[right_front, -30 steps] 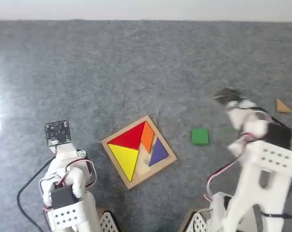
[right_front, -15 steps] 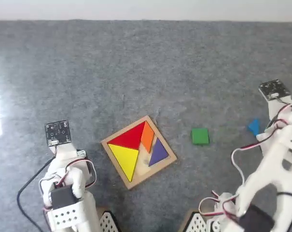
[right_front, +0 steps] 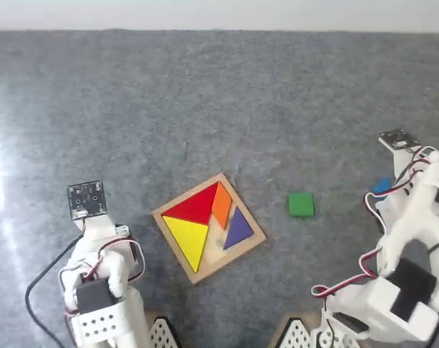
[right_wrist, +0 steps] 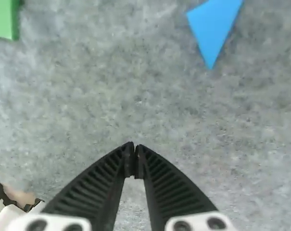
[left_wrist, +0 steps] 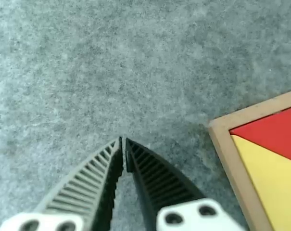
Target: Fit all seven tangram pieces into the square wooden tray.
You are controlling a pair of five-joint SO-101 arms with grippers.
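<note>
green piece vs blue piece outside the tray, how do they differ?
Shape: the green piece is a square, the blue piece a triangle. Place: the green piece lies nearer the tray; the blue piece lies farther off, beside the right arm. Both lie flat on the grey mat, outside the tray, ungripped.

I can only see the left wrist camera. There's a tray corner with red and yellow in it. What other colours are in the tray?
Observer: An orange piece and a purple triangle also sit in the tray.
Operator: Are any pieces outside it?
Observer: Yes, a green square lies on the table, apart from the tray, toward the right arm's side.
Operator: Any more?
Observer: A blue triangle lies on the table ahead of the right gripper, which is shut and empty.
</note>
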